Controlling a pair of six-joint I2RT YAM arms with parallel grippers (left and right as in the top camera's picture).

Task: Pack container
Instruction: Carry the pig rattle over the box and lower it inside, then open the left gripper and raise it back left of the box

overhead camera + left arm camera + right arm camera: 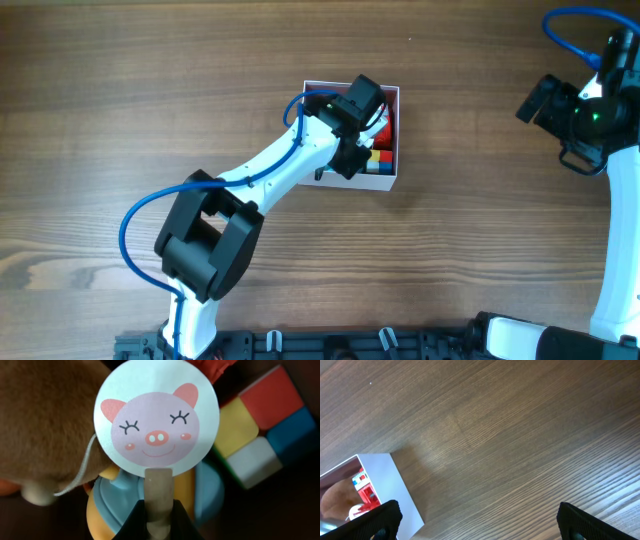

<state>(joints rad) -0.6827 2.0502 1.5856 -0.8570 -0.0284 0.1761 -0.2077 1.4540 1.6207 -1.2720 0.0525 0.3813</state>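
Holding pig paddle point(157, 425) above the toys point(265, 425) in the container point(398, 150), upper centre of overhead frame | left gripper point(159, 520) clenched on its stick point(159, 485), we judge so it does not hit the toys | right gripper point(477, 517) released, parked upper right, away from the packing

From overhead, the left arm point(290, 158) hides most of what lies in the container point(380, 184) from you. In your left wrist view the brown plush point(45, 425) runs off the left edge. The colored block point(265, 425) runs off the right. The stick of the pig disc point(156, 420) vanishes into the left gripper point(160, 512). Your right wrist view cuts the container point(402, 487) off at left.
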